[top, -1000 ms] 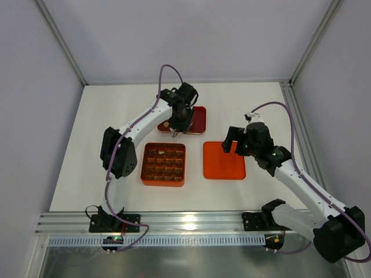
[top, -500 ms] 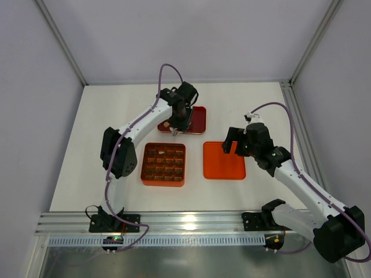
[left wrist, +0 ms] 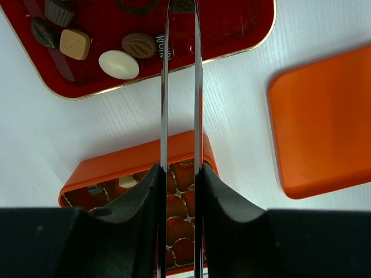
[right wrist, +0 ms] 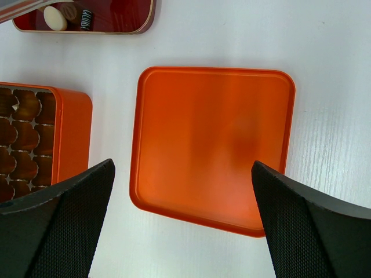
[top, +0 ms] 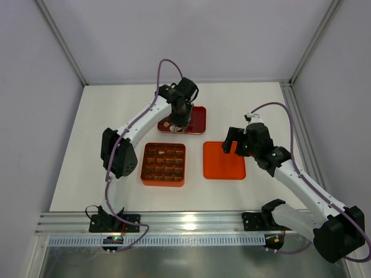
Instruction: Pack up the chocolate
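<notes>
Pick step: worked at chocolate (left wrist: 119, 64) in red tray (left wrist: 232, 35).
Had left pincer (left wrist: 181, 14) narrow about a dark piece (left wrist: 184, 4), grip unclear; right pincer (right wrist: 182, 168) wide above lid (right wrist: 211, 145). Likely needed next: firm pinch, lift, carry to box (left wrist: 116, 168).

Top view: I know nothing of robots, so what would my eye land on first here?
Probably the bright colours on the white table: an orange box with a grid of cups at centre, its flat orange lid lying just to the right. Behind them a glossy red tray holds chocolates, with the left arm's thin fingers close together over it, while the right arm's fingers gape wide above the lid.
</notes>
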